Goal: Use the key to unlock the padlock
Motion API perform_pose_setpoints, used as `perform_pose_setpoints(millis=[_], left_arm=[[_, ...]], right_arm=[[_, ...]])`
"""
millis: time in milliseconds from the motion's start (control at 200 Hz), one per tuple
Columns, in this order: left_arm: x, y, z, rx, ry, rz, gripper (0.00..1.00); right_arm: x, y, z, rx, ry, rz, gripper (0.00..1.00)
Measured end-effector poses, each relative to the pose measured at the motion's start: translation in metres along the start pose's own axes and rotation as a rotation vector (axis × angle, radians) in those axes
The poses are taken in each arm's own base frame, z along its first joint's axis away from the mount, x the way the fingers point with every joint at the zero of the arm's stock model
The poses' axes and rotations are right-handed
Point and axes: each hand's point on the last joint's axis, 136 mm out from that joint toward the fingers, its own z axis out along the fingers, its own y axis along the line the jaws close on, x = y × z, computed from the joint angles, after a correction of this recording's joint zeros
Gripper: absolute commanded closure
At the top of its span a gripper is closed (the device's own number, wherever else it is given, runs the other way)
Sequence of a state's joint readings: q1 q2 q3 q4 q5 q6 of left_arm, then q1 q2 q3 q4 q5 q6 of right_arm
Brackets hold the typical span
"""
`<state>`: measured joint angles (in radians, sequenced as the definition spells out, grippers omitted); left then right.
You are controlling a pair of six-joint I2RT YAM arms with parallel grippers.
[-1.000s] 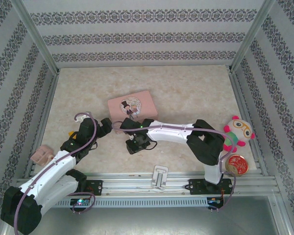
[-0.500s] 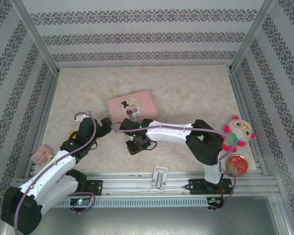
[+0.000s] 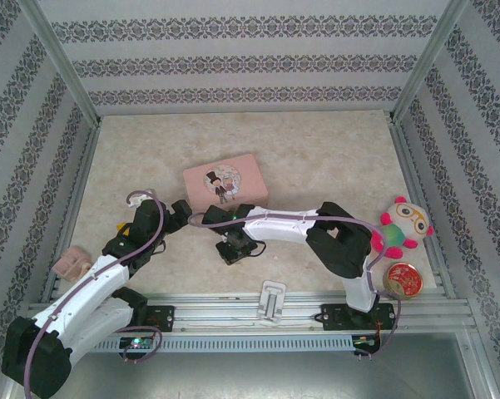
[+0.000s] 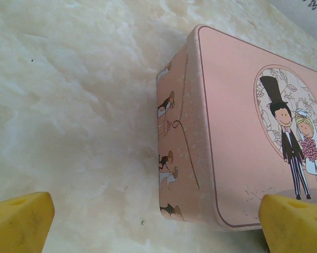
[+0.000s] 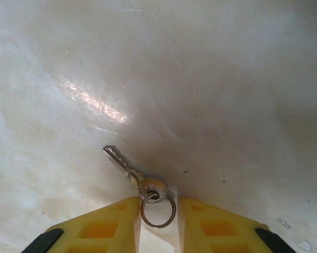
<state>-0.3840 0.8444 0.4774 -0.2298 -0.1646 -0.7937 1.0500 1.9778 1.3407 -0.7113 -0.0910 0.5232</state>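
Note:
The key [image 5: 124, 166] is small and silvery, and it lies flat on the marble table with its blade pointing up-left. Its split ring [image 5: 158, 211] sits between the yellow fingers [image 5: 105, 226] of my right gripper [image 5: 159, 224]. The jaws are nearly closed around the ring, with a sliver of gap on the right side. From above, the right gripper [image 3: 233, 247] points down at the table in front of the pink tin. My left gripper [image 4: 158, 221] is wide open with nothing between its fingers, just off the tin's near corner. The padlock is out of view.
The pink tin [image 3: 225, 180] with a cartoon couple lies mid-table; its side wall [image 4: 176, 158] is close ahead of the left gripper. A plush toy [image 3: 403, 224] and a round tin [image 3: 402, 280] sit at the right edge. A white bracket [image 3: 272, 299] rests on the front rail.
The right gripper's fingers have narrowed around the key's ring, and the right arm has shifted slightly left. The left arm has not moved.

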Motion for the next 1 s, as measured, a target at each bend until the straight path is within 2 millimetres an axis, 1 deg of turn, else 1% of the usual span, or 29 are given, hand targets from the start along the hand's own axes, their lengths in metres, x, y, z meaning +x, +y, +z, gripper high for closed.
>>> perform_pose_setpoints(millis=[225, 385, 435, 585, 750, 850, 999], left_arm=[[0.001, 0.000, 0.000, 0.000, 0.005, 0.001, 0.01], [0.002, -0.001, -0.001, 0.007, 0.015, 0.005, 0.01], [0.003, -0.002, -0.001, 0.011, 0.019, 0.006, 0.01], [0.003, -0.011, -0.004, 0.048, 0.040, 0.017, 0.01], [-0.008, -0.032, -0.012, 0.118, 0.041, 0.024, 0.01], [-0.013, -0.039, -0.016, 0.149, 0.041, 0.024, 0.01], [-0.011, -0.044, -0.018, 0.175, 0.055, 0.036, 0.01]], right_arm=[[0.000, 0.000, 0.000, 0.000, -0.001, 0.000, 0.85], [-0.002, 0.001, -0.002, -0.006, -0.010, -0.005, 0.97], [-0.003, 0.002, -0.007, -0.009, -0.023, -0.006, 1.00], [-0.004, -0.001, -0.012, 0.000, -0.048, -0.009, 1.00], [0.000, -0.008, -0.017, 0.020, -0.069, -0.009, 1.00], [-0.001, -0.009, -0.026, 0.018, -0.100, -0.011, 1.00], [-0.008, -0.007, -0.042, -0.002, -0.157, -0.013, 1.00]])
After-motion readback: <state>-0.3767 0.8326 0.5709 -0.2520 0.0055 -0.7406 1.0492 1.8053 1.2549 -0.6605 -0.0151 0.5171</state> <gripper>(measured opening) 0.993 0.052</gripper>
